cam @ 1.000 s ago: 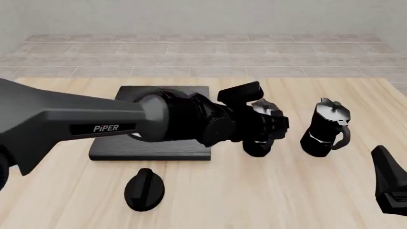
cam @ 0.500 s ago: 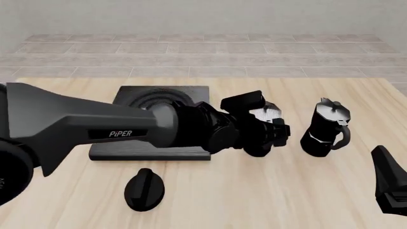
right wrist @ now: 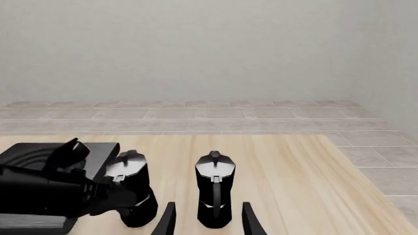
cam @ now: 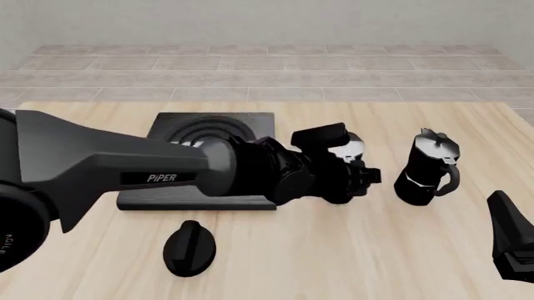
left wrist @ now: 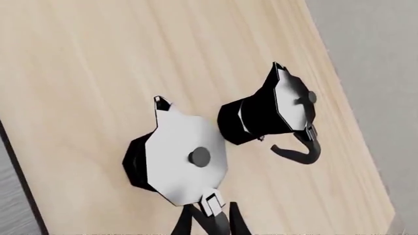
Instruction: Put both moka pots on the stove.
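Note:
Two black moka pots with silvery lids stand on the wooden table, right of the stove point(cam: 212, 128). My left gripper point(cam: 357, 174) reaches across the stove to the nearer moka pot point(cam: 349, 150). In the left wrist view its fingers point(left wrist: 187, 223) are closed in on the handle under that pot's lid point(left wrist: 186, 156). The other moka pot point(cam: 426, 165) point(left wrist: 271, 110) stands free further right. My right gripper point(cam: 511, 240) hangs at the front right. It is open point(right wrist: 209, 205), with that pot point(right wrist: 214, 193) ahead of it and apart.
A low black oval knob point(cam: 190, 248) lies in front of the stove. The left arm point(cam: 167, 169) covers much of the stove's slab. A grey tiled floor lies past the table's far edge point(cam: 267, 102).
The left arm came down and slightly forward onto the nearer pot, then almost stopped. More of the stove's rings show now. The right arm and the other pot have not moved.

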Controlling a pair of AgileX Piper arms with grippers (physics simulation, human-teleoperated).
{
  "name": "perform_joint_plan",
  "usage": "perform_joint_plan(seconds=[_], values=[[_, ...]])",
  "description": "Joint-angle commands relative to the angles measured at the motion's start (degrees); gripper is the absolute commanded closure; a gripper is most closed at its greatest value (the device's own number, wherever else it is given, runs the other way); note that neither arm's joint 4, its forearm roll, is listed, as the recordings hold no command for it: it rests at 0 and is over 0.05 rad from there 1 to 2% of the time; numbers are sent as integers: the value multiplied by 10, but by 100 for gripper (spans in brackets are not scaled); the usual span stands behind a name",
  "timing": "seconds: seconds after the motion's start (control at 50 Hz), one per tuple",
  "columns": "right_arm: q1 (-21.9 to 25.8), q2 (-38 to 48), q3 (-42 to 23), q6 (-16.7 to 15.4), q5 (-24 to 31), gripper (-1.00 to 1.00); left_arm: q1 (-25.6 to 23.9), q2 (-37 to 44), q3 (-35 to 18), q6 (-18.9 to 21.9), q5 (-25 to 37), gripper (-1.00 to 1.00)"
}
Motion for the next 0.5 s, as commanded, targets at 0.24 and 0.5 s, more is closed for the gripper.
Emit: perform_joint_plan(seconds=[0.24, 0.5], values=[[0, 0, 0, 0, 0, -100, 28, -28, 1, 26, 36, 100], [0, 0, 0, 0, 0, -100, 45, -114, 13, 47, 81, 100]])
